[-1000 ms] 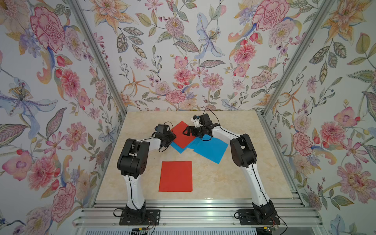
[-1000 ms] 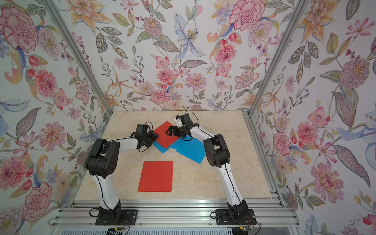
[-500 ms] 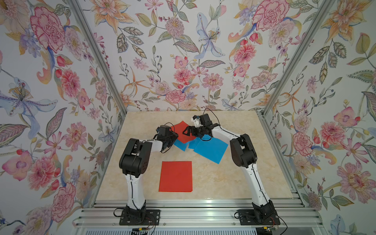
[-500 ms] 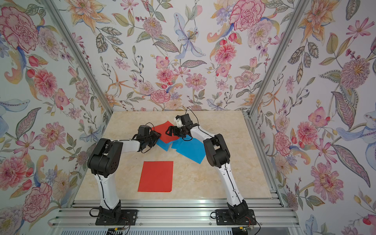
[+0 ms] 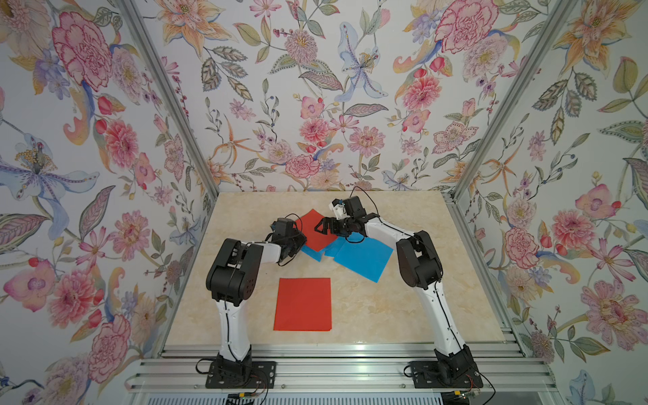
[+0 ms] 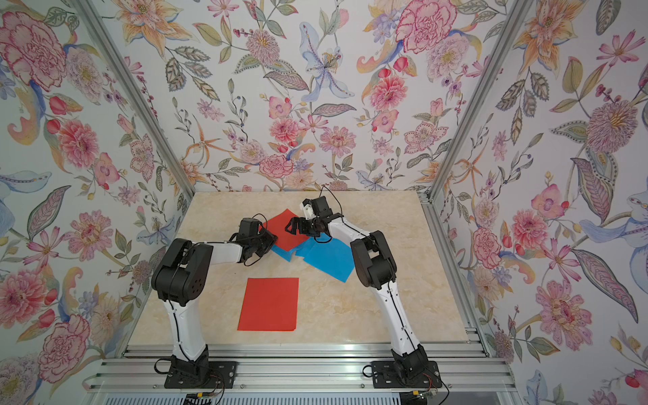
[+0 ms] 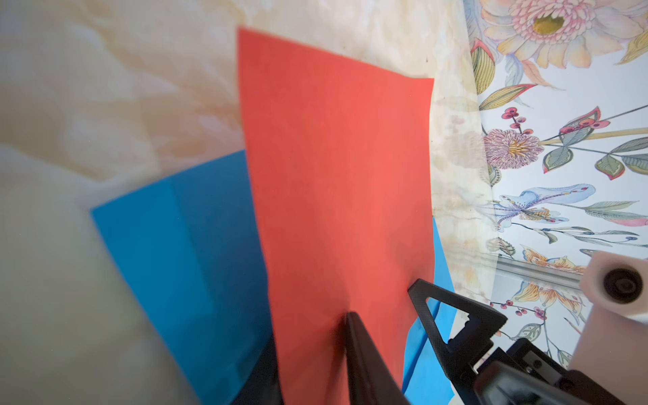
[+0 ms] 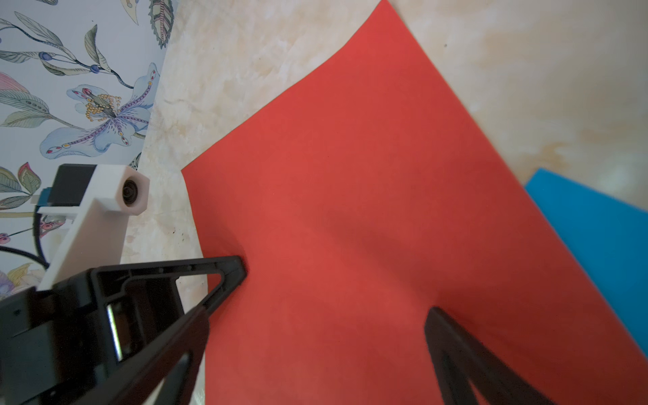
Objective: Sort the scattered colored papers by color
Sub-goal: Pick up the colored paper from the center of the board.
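The red sheet [image 5: 311,234] I am after lies at the back of the surface [image 5: 403,308], on top of the blue sheets [image 5: 364,256], and both my arms are at it from opposite sides. It sits turned like a diamond, with one corner pointing at the back wall and one at my left arm. It is close to square, so it has no real long axis and I go by its diagonals. My left jaws [image 7: 310,333] straddle its near-left edge. One finger is over the paper and a dark shape, which I take for the other finger, shows under it with only a narrow gap between. I cannot tell whether they are biting the sheet yet. My right jaws [image 8: 336,289] stand wide apart, with both fingertips [image 8: 233,271] down on the sheet's opposite side, holding nothing. I judge they are pinning it. The other red paper [image 5: 303,303] lies flat at the front, well apart, square to the front edge and slightly on my left arm's side. So I judge the carry belongs to my left arm, drawing the sheet toward the front and turning it until its edges match. If my right fingertips keep pressing, the paper could crease or drag a blue sheet along.
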`<state>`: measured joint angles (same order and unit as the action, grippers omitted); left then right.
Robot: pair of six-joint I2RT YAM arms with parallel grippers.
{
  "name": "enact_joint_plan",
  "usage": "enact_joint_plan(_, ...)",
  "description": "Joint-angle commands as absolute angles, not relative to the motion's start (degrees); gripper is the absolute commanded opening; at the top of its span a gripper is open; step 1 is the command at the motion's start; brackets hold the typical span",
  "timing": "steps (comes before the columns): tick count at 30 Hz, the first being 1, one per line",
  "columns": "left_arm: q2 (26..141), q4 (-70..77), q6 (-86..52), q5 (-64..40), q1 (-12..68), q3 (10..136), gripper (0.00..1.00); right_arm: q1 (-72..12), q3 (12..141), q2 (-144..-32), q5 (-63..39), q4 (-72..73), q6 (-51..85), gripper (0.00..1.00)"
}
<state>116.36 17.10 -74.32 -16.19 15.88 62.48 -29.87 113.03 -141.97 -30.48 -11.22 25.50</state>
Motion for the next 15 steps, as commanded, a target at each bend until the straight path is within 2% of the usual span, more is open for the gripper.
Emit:
enact_joint_plan(1, 116.0, 14.7, -72.4, -16.3, 16.7, 62.2, 0.23, -29.9, 111.5, -144.2, -30.8, -12.3, 25.9, 1.0)
enact_joint_plan(7, 115.1, 13.7, -71.4, -16.5, 16.6, 63.1, 0.07, -30.2, 111.4, -144.4, -31.0, -12.2, 25.9, 1.0)
enact_joint_plan(12, 113.7, 12.2, -70.5, -16.1, 16.6, 63.7, 0.0, -30.5, 111.4, -144.6, -30.9, -12.0, 26.1, 1.0)
enact_joint_plan(15, 112.9, 11.9, -70.3, -16.1, 16.6, 63.9, 0.0, -30.8, 111.5, -144.5, -31.0, -12.1, 26.2, 1.0)
